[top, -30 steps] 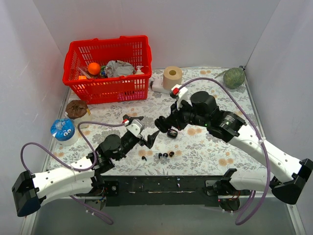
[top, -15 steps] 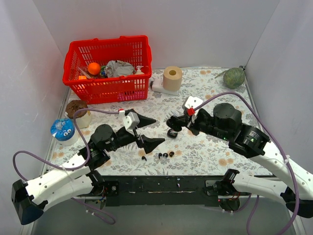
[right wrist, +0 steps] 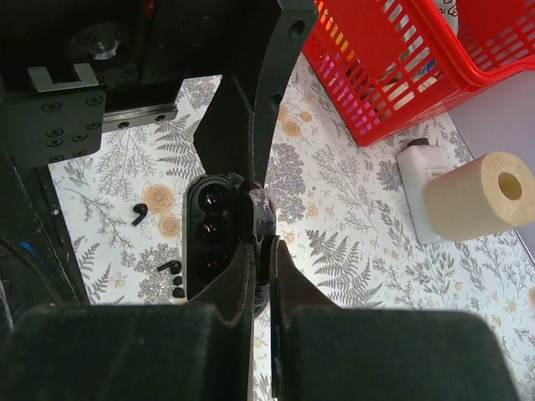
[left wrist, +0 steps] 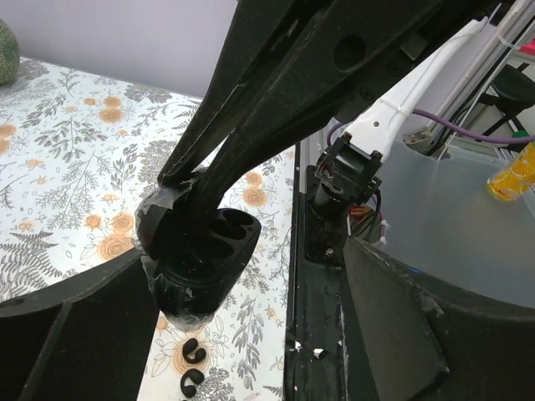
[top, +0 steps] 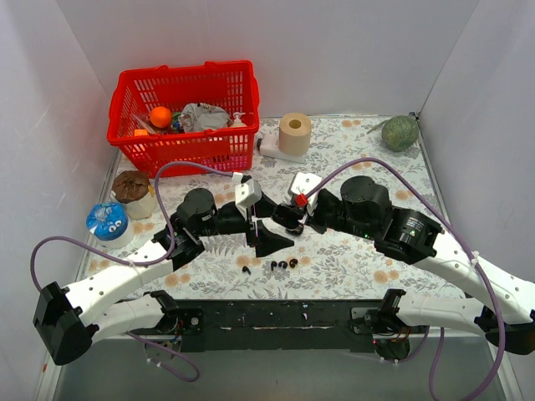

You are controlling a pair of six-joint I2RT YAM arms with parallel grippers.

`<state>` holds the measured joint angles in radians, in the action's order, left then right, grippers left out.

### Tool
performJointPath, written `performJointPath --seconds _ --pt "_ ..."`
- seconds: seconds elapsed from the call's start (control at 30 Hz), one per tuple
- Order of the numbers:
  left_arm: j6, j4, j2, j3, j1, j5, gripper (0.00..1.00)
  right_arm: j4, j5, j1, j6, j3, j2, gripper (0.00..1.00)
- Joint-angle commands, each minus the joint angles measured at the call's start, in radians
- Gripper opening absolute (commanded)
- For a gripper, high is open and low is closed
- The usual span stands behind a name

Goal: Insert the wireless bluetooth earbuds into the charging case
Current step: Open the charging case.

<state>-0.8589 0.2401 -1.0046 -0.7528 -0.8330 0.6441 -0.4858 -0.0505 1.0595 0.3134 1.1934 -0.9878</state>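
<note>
Half a second ago the charging case [left wrist: 201, 259] was already held in the fingers of the right hand, with both arms reaching in over the floral counter. Now we see the right hand [right wrist: 263, 242] pulled in toward the centre of the overhead view. Its two fingers are pressed almost together on the edge of the case by its raised lid.

The case is open, and its row of round wells shows in both wrist views. It is held well above the counter.

The left hand [top: 272, 224] has also swung in from the left. Its fingers are spread wide with nothing between them but air, and the case sits just ahead of them.

The wireless bluetooth earbuds [top: 283, 265] have not moved. They are small black specks in a loose row on the counter just below the case, toward the bottom centre of the overhead view, well apart from either hand.

The red basket [top: 180, 150] at the upper left and the paper roll [top: 294, 131] beside it are unchanged. Any print on the things in the basket is too small for us to read.
</note>
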Motion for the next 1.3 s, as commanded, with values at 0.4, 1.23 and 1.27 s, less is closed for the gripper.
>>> performJointPath --seconds 0.4,1.23,1.27 --pt "0.054 0.034 0.006 -0.01 0.005 -0.011 0.5 0.029 0.031 0.008 -0.028 0.048 0.003 0.01" --pt "0.029 0.08 -0.005 0.043 0.005 -0.008 0.48 0.029 0.043 0.011 -0.045 0.048 0.017 0.01" --pt "0.027 0.082 -0.006 0.038 0.005 -0.009 0.44 0.029 0.043 0.011 -0.046 0.049 0.018 0.01"
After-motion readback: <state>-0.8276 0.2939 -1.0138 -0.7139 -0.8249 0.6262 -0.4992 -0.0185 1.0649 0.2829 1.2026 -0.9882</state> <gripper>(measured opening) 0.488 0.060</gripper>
